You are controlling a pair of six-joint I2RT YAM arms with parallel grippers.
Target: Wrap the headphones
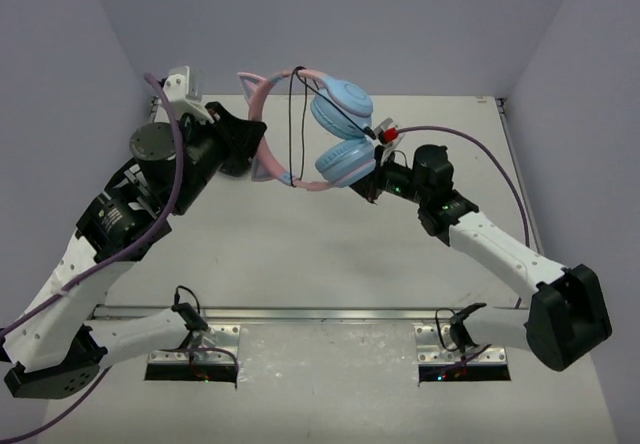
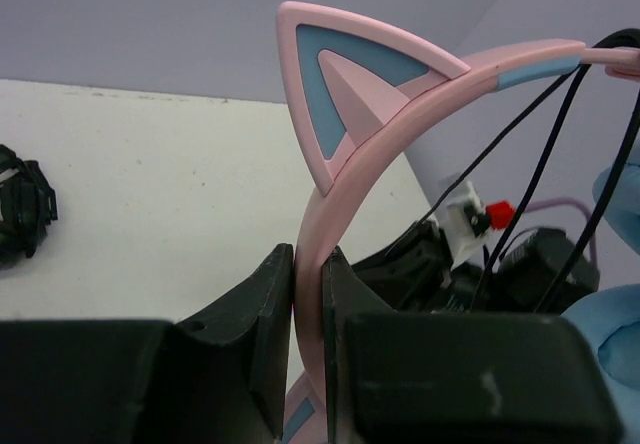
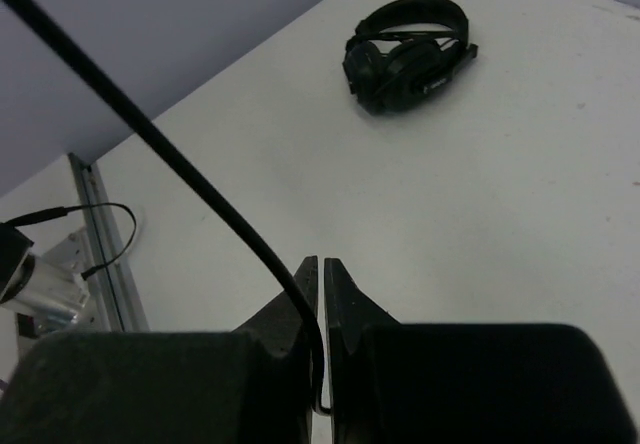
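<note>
The headphones (image 1: 342, 132), with a pink cat-ear headband and light blue ear cups, are held up off the table between my two grippers. My left gripper (image 1: 252, 139) is shut on the pink headband (image 2: 312, 264), just below one cat ear (image 2: 345, 84). The thin black cable (image 1: 291, 124) loops across the headband and hangs down. My right gripper (image 1: 366, 184) sits beside the lower ear cup and is shut on the cable (image 3: 200, 189), which runs from the upper left into the gap between the right gripper's (image 3: 320, 264) fingertips.
All-black headphones (image 3: 405, 52) lie on the white table, also showing at the left edge of the left wrist view (image 2: 22, 207). A metal rail (image 1: 320, 314) crosses the near edge by the arm bases. Grey walls enclose the table on three sides.
</note>
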